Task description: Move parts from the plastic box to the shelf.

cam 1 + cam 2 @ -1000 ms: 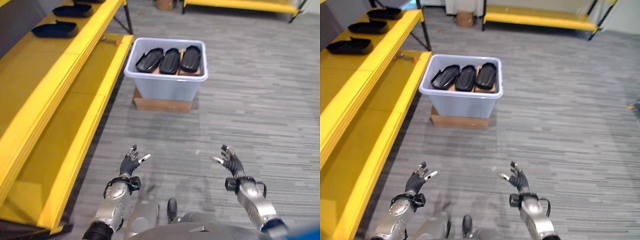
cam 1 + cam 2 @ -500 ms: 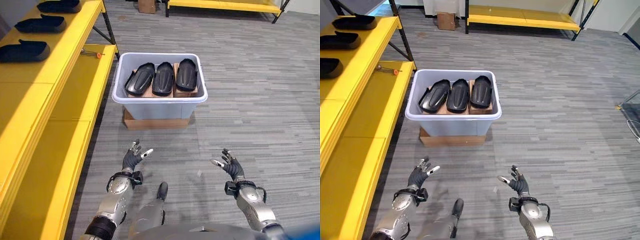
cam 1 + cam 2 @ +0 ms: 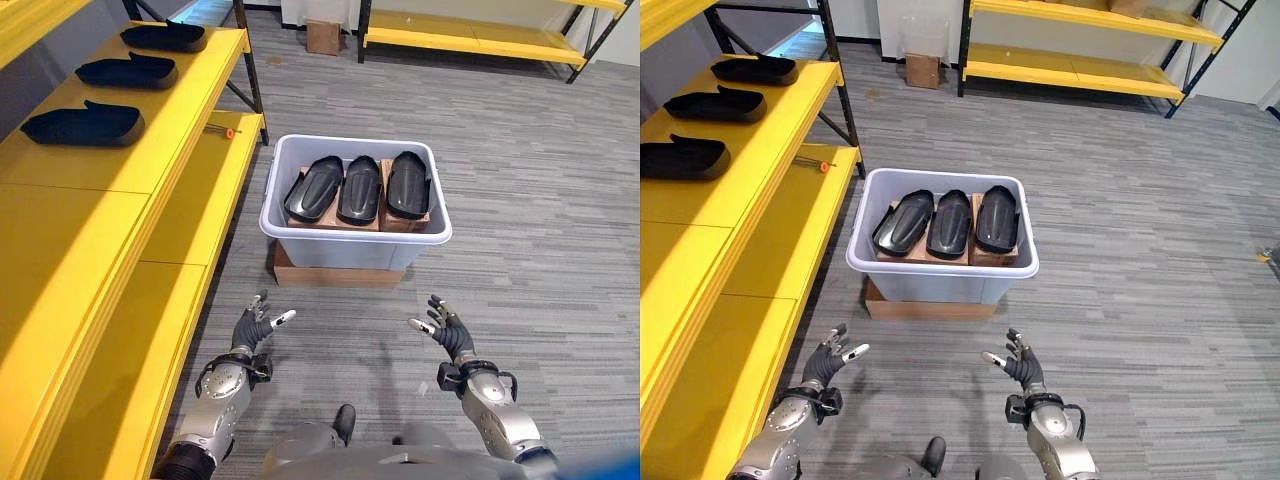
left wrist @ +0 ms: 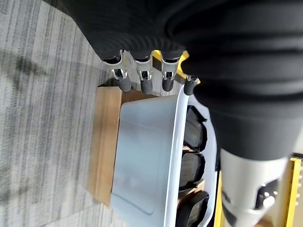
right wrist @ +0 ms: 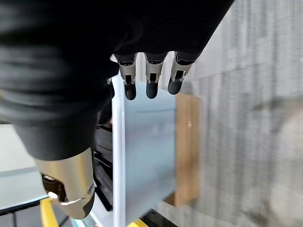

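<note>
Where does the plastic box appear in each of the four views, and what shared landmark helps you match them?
Left eye view: plastic box sits at centre, ahead of both open hands.
Right eye view: centre-left, beside the yellow shelf.
Left wrist view: past the left hand, its pale wall facing the camera.
Right wrist view: past the right hand.
Shared landmark: the brown board under the box.

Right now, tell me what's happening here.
The robot faces a plastic box on the floor holding three black parts. Its left hand and right hand are both open and empty, short of the box. Three more parts already lie on the yellow shelf to its left.
</note>
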### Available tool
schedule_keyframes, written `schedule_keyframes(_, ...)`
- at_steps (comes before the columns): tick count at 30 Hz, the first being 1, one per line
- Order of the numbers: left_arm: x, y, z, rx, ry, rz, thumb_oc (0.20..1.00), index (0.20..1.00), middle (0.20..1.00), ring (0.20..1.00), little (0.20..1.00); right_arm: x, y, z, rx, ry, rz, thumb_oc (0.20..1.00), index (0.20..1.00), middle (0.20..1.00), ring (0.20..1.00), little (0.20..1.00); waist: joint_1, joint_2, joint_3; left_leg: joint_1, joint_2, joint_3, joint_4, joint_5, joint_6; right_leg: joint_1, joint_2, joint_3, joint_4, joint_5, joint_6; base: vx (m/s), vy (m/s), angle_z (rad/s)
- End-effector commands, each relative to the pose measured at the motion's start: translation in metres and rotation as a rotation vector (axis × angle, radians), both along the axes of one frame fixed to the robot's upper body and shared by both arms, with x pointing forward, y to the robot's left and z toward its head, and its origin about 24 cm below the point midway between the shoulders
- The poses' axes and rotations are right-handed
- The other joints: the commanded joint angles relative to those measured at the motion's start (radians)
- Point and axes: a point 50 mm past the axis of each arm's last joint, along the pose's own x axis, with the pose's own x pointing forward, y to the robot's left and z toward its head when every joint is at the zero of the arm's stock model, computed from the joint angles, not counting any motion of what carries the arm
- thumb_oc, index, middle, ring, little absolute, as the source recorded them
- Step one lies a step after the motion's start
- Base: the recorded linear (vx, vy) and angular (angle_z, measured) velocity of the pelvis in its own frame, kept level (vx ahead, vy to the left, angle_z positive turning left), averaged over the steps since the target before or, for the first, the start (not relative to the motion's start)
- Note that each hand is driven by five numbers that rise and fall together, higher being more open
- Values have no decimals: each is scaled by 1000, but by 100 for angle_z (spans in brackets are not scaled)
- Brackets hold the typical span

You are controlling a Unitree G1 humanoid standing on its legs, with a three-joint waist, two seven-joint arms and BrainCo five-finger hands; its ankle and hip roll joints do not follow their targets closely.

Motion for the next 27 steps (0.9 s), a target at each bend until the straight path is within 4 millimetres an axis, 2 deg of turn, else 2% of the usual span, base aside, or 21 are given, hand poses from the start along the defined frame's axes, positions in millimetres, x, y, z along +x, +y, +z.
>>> schedule_keyframes(1, 6, -2, 19, 1, -113, -18, 1000, 1000, 1000, 1000, 1000, 18, -2, 20, 3, -120, -5, 1000, 1000, 1000, 1000, 1000, 1, -32, 7, 29, 22, 37, 31, -58, -56, 33, -25, -47, -338, 292, 33, 219, -53, -4)
schedule_keyframes(3, 3, -1, 17, -6, -112, -8, 1000, 1000, 1000, 1000, 1000, 19, -1, 23, -7, -131, 10, 1000, 1000, 1000, 1000, 1000, -4, -36, 13, 68, 25, 29, 15, -72, -67, 29, -26, -29, -414, 348, 49, 208, -91, -10)
schedule_keyframes(6, -1, -4, 12, -9, -91, -13, 1000, 1000, 1000, 1000, 1000, 17, -2, 22, 0, -128, 4, 1000, 1000, 1000, 1000, 1000, -4, -49, -8, 105, 34, 15, -7, -87, -79, 72, -25, -3, -445, 360, 39, 183, -135, 21)
schedule_keyframes(9, -4, -6, 10, -15, -82, -14, 1000, 1000, 1000, 1000, 1000, 16, -4, 22, -6, -129, -1, 1000, 1000, 1000, 1000, 1000, -4, -47, -26, 118, 50, 14, -17, -91, -89, 93, -30, -28, -451, 356, 34, 175, -141, 43)
schedule_keyframes(18, 0, -15, 10, -42, -84, -18, 1000, 1000, 1000, 1000, 1000, 18, -12, 27, -35, -151, -12, 1000, 1000, 1000, 1000, 1000, -23, -22, -67, 163, 165, -19, -101, -53, -154, 107, 7, -105, -379, 245, -8, 116, -149, 22)
schedule_keyframes(27, -1, -21, 8, -59, -74, -42, 1000, 1000, 1000, 1000, 1000, 16, -20, 29, -54, -160, -21, 1000, 1000, 1000, 1000, 1000, -39, -3, -73, 167, 206, -24, -73, -35, -182, 126, 33, -110, -347, 193, -32, 78, -96, 5)
